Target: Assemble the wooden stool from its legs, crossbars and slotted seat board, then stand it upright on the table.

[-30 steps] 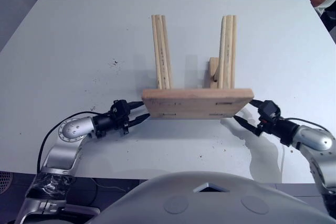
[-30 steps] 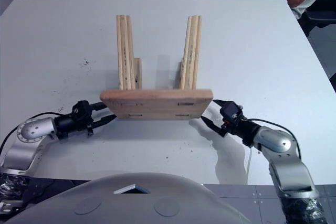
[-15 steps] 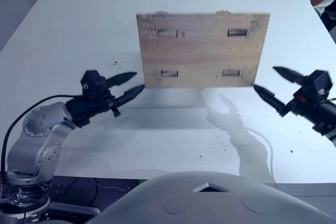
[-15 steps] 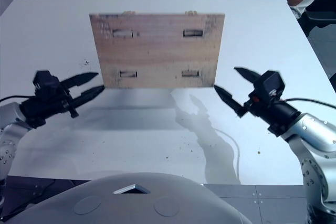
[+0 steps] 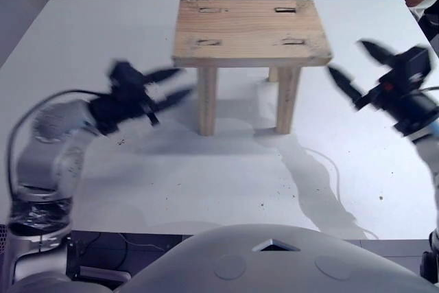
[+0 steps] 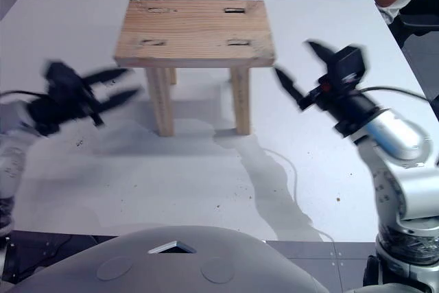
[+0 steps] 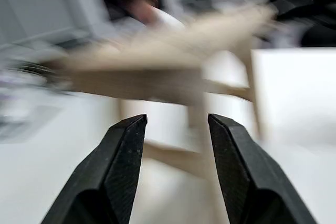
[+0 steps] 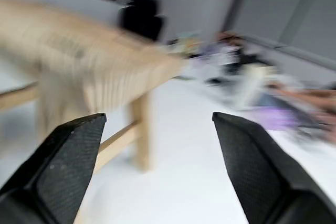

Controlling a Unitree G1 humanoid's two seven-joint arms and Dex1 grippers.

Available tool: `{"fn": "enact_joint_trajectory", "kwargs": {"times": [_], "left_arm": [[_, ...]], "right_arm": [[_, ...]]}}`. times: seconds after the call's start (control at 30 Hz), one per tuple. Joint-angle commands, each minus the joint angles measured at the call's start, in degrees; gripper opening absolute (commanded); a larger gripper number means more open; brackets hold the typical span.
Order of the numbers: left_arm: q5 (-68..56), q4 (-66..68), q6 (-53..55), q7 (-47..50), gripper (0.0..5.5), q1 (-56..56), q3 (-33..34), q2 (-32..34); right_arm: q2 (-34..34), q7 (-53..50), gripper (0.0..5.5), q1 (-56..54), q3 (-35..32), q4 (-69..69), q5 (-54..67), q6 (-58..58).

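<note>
Wooden stool (image 5: pixel 250 22) standing upright, long axis running left-right, left gripper (image 5: pixel 185 80) and right gripper (image 5: pixel 345 55) open, empty

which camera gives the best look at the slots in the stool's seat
Either head view: looking down on the upright stool, it shows the whole top of the seat and all four slots. Both wrist views catch it blurred from low at the side, edge-on to the seat, with legs and a crossbar.
</note>
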Motion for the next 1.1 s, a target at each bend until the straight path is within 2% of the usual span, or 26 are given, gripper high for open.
{"fn": "enact_joint_trajectory", "kwargs": {"times": [0.03,0.2,0.37,0.43,0.5,0.6,0.67,0.83,1.03,1.1], "left_arm": [[4.6,8.4,-4.1,-0.7,2.19,0.7,1.8,0.7],[2.6,13.8,-3.7,-3.7,2.19,1.2,6.4,2.4],[2.6,21.1,-4.2,-4.6,2.19,5.7,9.6,0.9],[2.6,24.9,-5.4,-1.4,2.19,4.5,11.1,-1.7],[6.2,31.0,-8.9,6.7,2.19,0.0,12.1,-5.6],[14.9,38.7,-16.2,19.5,2.19,-5.8,9.6,-11.9],[17.8,40.6,-20.0,24.3,2.19,-7.8,7.9,-16.9],[20.7,39.8,-24.9,24.5,2.19,-6.9,1.8,-23.7],[18.3,31.2,-23.5,23.3,2.19,-3.6,-1.7,-27.9],[19.1,32.5,-23.7,25.1,2.19,-4.1,-1.3,-28.6]], "right_arm": [[0.0,1.5,3.77,3.0,-2.7,1.0,-1.1,-2.5],[1.8,-1.0,3.77,0.9,-5.2,6.4,-2.8,-4.1],[5.3,-8.0,3.77,0.6,-1.5,18.6,-14.3,-9.1],[9.6,-12.2,3.77,-0.3,-0.9,23.3,-16.3,-10.7],[14.3,-16.6,3.77,-1.8,-0.7,28.0,-18.0,-12.4],[19.9,-20.4,3.77,-3.8,1.0,34.4,-20.3,-16.8],[22.7,-21.2,3.77,-5.3,1.9,37.7,-21.0,-19.3],[25.2,-21.2,3.77,-7.9,4.1,42.3,-23.2,-22.9],[24.9,-23.2,3.77,-10.7,1.5,47.7,-24.2,-26.1],[24.9,-23.6,3.77,-11.4,0.9,49.0,-24.3,-26.9]]}}
